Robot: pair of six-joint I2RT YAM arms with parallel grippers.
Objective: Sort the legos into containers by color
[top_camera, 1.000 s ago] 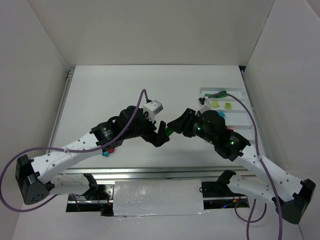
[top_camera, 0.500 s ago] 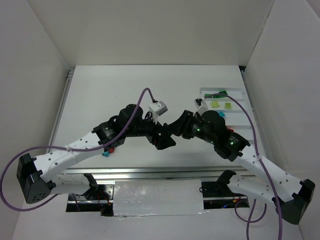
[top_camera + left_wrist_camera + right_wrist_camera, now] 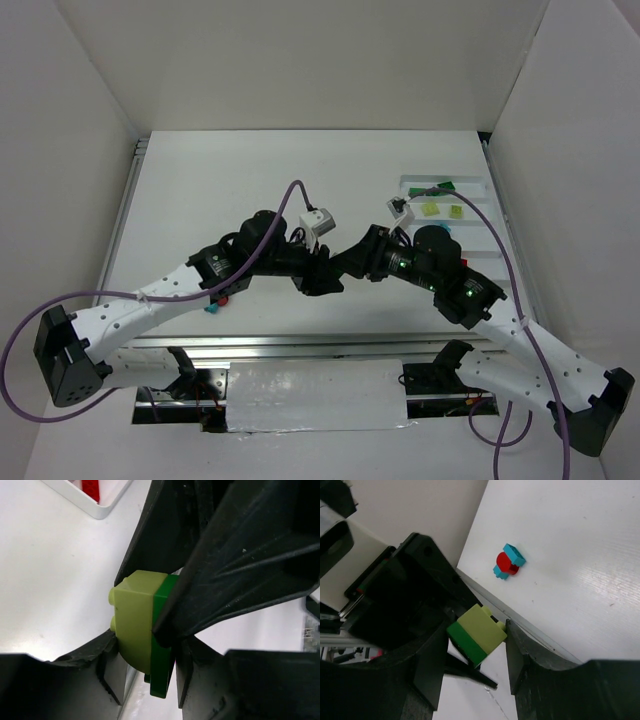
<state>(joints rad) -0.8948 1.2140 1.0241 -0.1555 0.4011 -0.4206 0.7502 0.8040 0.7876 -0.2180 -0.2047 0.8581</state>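
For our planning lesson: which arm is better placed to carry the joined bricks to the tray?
Probably right. The tray sits on that side, and the right pincer grips the joined bricks.

Worktop (image 3: 210,190), white, walled in white: left arm (image 3: 150,295) and right arm (image 3: 520,335) stretch in from the near edge. The left end effector (image 3: 326,279) and right end effector (image 3: 343,268) are tip to tip over the middle, their jaws too bunched together to read from above. Tray (image 3: 405,185), white, far right: two dark green legos (image 3: 441,187) in the farthest compartment, two yellow-green legos (image 3: 430,209) side by side in the next. Loose against the left arm: cyan lego (image 3: 211,309) and red lego (image 3: 222,298), close together.
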